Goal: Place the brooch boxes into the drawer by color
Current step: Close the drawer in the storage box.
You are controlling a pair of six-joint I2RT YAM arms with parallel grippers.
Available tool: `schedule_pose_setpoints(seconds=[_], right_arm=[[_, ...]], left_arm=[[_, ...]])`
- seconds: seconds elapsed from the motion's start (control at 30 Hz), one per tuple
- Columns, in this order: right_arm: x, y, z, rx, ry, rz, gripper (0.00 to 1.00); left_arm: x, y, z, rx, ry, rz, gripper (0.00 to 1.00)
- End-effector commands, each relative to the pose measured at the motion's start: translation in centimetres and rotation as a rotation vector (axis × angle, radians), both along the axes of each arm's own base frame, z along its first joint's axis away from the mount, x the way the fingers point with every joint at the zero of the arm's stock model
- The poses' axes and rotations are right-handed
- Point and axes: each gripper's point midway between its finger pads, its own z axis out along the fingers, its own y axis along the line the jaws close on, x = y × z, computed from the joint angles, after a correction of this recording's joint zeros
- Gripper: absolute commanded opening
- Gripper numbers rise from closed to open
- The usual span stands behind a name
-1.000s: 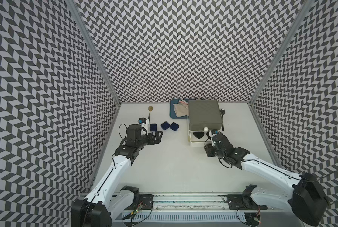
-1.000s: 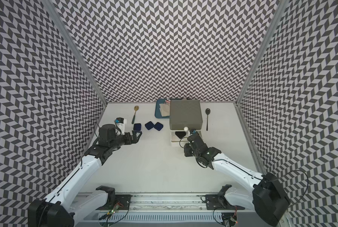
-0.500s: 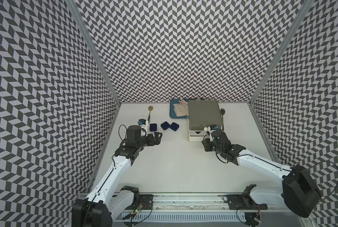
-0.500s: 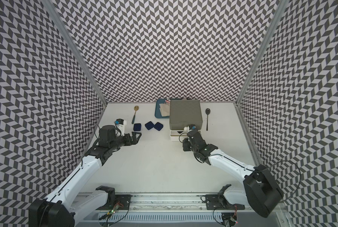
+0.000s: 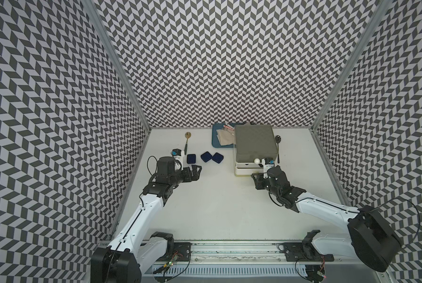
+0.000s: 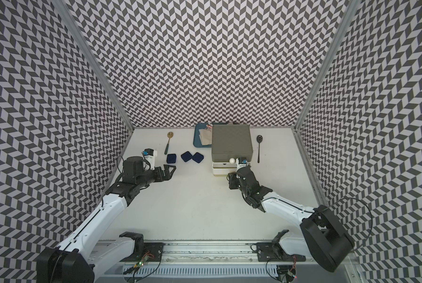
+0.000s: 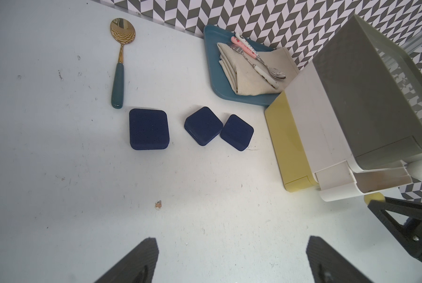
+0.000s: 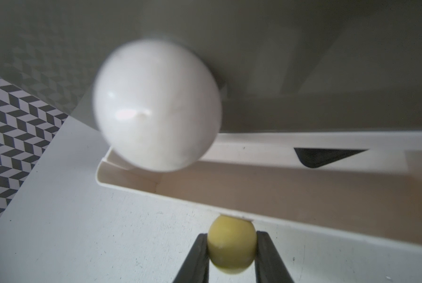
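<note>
I have the right pincer nipped shut on the yellow knob of the chest's middle drawer, which looks partly open. The chest sits by the far edge of the counter.

Step in hand, I judge: closing it. Next move calls for letting go of the knob.

The left pincer is gaping and empty, near three navy boxes by the left edge.

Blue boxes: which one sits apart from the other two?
The navy brooch box by the gold spoon's handle end. The middle box and the third box lie close together, nearer the drawer chest.
</note>
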Motion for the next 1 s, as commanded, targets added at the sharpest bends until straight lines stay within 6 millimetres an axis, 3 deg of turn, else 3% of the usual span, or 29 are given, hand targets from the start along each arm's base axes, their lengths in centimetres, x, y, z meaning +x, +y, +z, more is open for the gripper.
schedule_pose_setpoints(seconds=[0.0,0.67,0.97], right_arm=[[1.4,-0.7,2.7,0.035,-0.139,-0.062,0.27],[3.6,0.2,2.6,0.048,-0.167,-0.096,0.27],[4.2,0.0,2.1,0.035,-0.188,-0.118,0.38]], left_arm=[[0.1,-0.1,0.1,-0.002,-0.015,-0.016,1.0],[0.1,0.2,-0.1,-0.002,-0.008,-0.013,1.0],[-0.1,0.1,-0.4,-0.014,0.001,-0.016,1.0]])
